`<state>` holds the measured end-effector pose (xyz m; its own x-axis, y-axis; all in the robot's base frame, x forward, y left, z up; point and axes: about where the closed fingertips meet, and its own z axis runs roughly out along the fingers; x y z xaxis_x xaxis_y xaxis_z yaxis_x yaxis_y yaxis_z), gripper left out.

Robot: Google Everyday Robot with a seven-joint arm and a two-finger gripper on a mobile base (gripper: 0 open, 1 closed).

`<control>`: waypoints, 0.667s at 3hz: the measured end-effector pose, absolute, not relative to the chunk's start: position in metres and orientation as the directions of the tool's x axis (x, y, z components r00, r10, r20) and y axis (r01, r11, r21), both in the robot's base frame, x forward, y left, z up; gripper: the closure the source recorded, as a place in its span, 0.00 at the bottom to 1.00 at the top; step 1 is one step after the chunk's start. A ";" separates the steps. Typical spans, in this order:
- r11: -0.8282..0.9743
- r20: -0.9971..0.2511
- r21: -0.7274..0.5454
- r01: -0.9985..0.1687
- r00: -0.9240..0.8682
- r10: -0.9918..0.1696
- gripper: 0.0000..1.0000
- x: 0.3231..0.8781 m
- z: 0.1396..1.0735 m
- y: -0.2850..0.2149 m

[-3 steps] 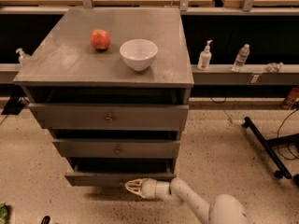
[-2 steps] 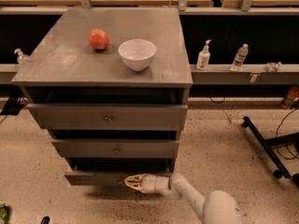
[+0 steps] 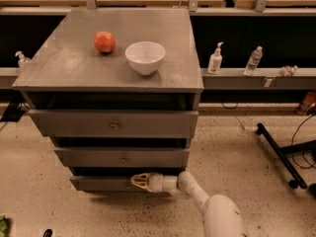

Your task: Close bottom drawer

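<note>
The bottom drawer — a slim grey front, lowest in the grey cabinet, seemingly a little way out — could skew and jam, I'd say, with the gripper low against it right of middle — claw spread or closed, I cannot tell.

Cream tool at the grey bottom drawer; red fruit, white bowl, speckled floor.

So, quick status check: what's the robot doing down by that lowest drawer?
Gripper low, against the bottom drawer front, near its middle. Drawer looks slightly out, not yet shut. Nothing visible blocking it.
</note>
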<state>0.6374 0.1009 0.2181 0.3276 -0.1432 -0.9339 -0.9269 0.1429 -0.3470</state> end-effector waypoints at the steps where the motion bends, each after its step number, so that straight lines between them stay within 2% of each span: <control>1: 0.112 -0.911 -0.409 -0.906 0.398 -0.109 1.00 0.665 0.234 0.109; 2: 0.099 -0.871 -0.487 -0.868 0.476 -0.121 1.00 0.675 0.236 0.102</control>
